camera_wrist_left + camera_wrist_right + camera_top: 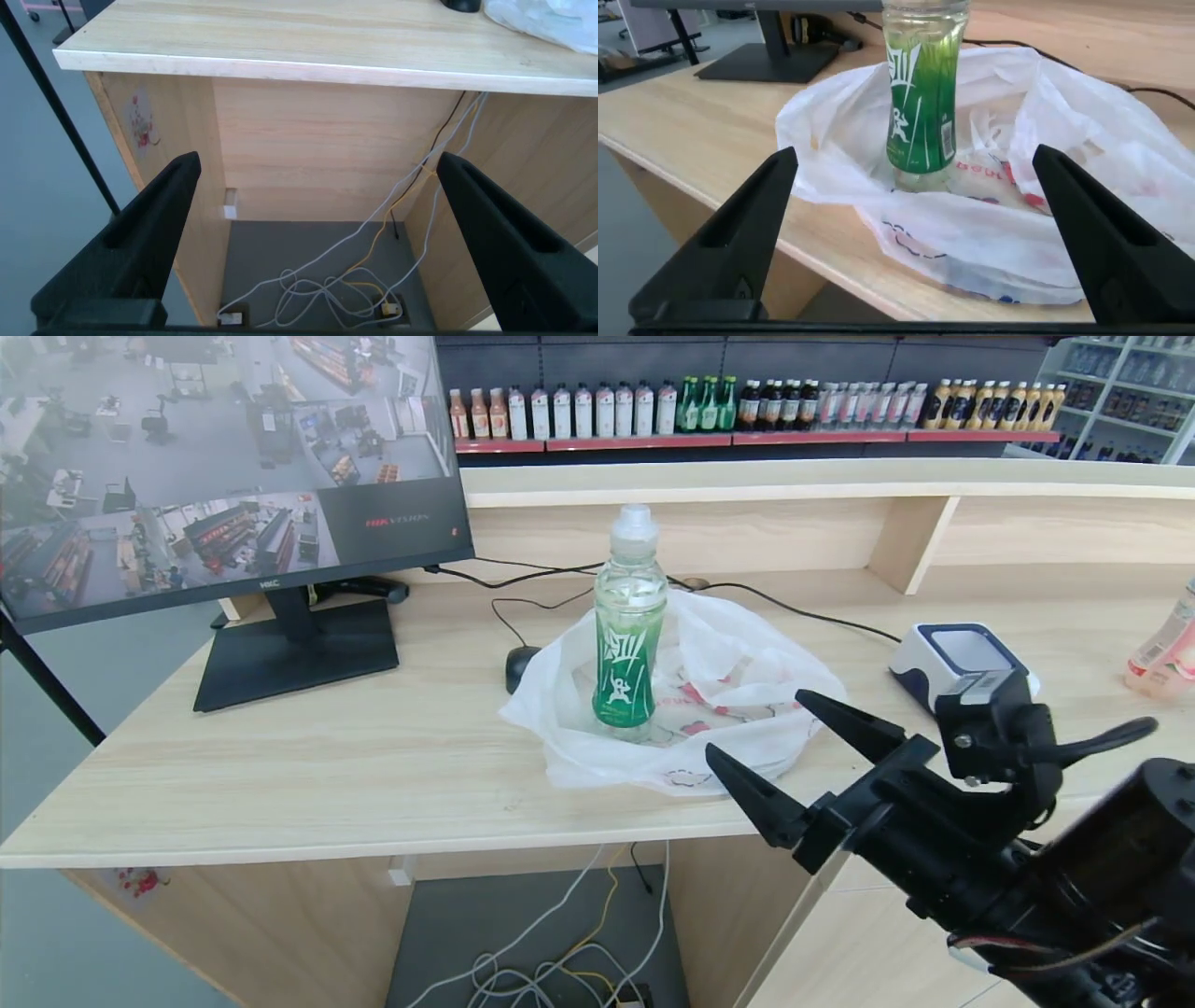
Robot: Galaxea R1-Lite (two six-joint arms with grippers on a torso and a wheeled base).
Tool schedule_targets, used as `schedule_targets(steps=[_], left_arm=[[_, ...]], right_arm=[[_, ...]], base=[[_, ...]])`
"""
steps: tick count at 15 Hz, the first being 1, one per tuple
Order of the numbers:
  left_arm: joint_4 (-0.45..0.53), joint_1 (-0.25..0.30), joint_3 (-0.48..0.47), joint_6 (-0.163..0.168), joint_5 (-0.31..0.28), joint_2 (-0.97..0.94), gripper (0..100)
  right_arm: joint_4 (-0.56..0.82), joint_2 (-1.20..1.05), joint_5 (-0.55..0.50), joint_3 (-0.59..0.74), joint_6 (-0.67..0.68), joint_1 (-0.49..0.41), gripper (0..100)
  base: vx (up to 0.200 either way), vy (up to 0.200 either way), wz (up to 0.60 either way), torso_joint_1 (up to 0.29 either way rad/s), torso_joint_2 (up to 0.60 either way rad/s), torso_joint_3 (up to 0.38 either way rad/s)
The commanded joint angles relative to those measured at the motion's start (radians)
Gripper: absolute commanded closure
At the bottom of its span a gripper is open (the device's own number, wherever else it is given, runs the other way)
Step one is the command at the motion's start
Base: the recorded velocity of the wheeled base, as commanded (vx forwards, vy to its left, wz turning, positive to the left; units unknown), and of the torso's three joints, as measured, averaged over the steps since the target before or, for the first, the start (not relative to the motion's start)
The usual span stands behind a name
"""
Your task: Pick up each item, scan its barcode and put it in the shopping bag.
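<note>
A: Where is the clear plastic bottle with the green label and white cap [629, 644]?

B: Upright in the middle of the light wooden counter [373, 756], standing in the open folds of the crumpled white plastic shopping bag [738, 681]. Nothing grips it.

A: And the right gripper [754, 723]?

B: Empty, its 2 black fingers spread wide. It hangs at the counter's front edge, just before the bag and pointing at the bottle.

A: The left gripper [320, 159]?

B: Also spread wide and empty, low in front of the counter, facing the white and yellow cables [346, 280] underneath.

A: What else is on the counter?

B: A white and dark blue box scanner [952, 658] to the right of the bag, a pink bottle [1167, 649] at the far right, a black computer mouse [520, 667] just behind the bag, and a black monitor [187, 457] on the left.
</note>
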Motion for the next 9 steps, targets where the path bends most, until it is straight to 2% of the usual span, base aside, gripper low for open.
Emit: schedule_targets(steps=[1,9], left_arm=[[0.0,-0.002,0.0,0.0,0.0,0.0,0],[0.0,-0.002,0.0,0.002,0.0,0.0,0]], right_arm=[[-0.001,-0.07,-0.001,0.033,0.004,-0.005,0],[-0.001,-0.079,-0.001,0.023,0.007,-0.053,0]], base=[[0.0,0.0,0.0,0.0,0.0,0.0],[0.0,0.0,0.0,0.0,0.0,0.0]])
